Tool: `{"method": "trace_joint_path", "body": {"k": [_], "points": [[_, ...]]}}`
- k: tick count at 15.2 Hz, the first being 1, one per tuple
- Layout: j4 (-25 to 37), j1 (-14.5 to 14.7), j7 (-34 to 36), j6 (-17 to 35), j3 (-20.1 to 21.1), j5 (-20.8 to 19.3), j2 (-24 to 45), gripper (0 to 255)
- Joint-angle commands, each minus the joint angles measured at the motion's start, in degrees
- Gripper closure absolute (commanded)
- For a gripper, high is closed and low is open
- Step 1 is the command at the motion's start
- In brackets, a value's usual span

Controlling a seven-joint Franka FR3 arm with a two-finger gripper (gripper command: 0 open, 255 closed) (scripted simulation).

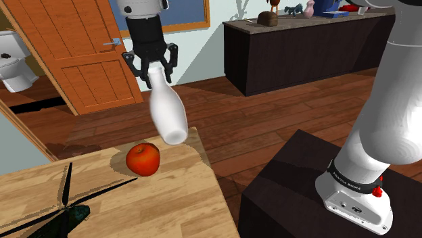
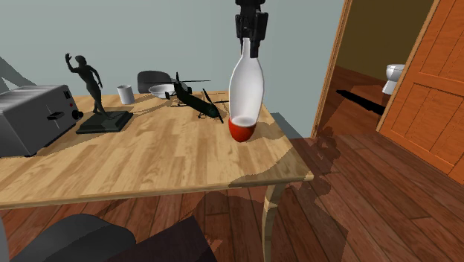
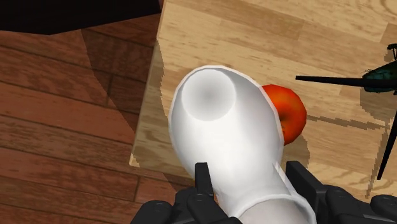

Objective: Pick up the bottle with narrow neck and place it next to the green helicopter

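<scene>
We saw the white bottle (image 1: 167, 108) with its narrow neck pinched between the two black fingers (image 1: 143, 70), neck uppermost and the broad base hanging below them, clear of the desk (image 1: 169, 196). In the shoulder view it sat at the upper middle of the frame, its base just above and to the right of a red apple (image 1: 143, 159) that lay near the desk's far edge. The dark green helicopter (image 1: 67, 220) lay in the lower left corner, apart from the bottle. From the second exterior view the bottle (image 2: 246, 85) hung nearly upright in the upper middle of the frame, its base covering the top of the apple (image 2: 242, 130), with the helicopter (image 2: 192, 99) farther back to the left on the desk (image 2: 149, 156). The arm (image 1: 399, 101) rose from the stand at the shoulder view's lower right and left the frame at the top. The hand came down from the top edge with the fingers (image 2: 256, 41) pointing downward. In the wrist view the fingers (image 3: 202, 181) pressed on either side of the neck, and the bottle (image 3: 229, 140) widened away from them to its round base above the desk's edge. The apple (image 3: 289, 111) peeked out from behind it, and the helicopter (image 3: 382, 79) sat at the right edge of the frame.
</scene>
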Motion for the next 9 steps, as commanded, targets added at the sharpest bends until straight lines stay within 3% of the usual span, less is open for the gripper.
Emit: {"method": "trace_joint_path", "body": {"k": [1,9], "points": [[2.35,0.29,0.16,-1.79,0.08,-0.32,0.64,255],[11.43,1.48,0.56,-8.92,0.36,-1.52,2.89,255]]}}
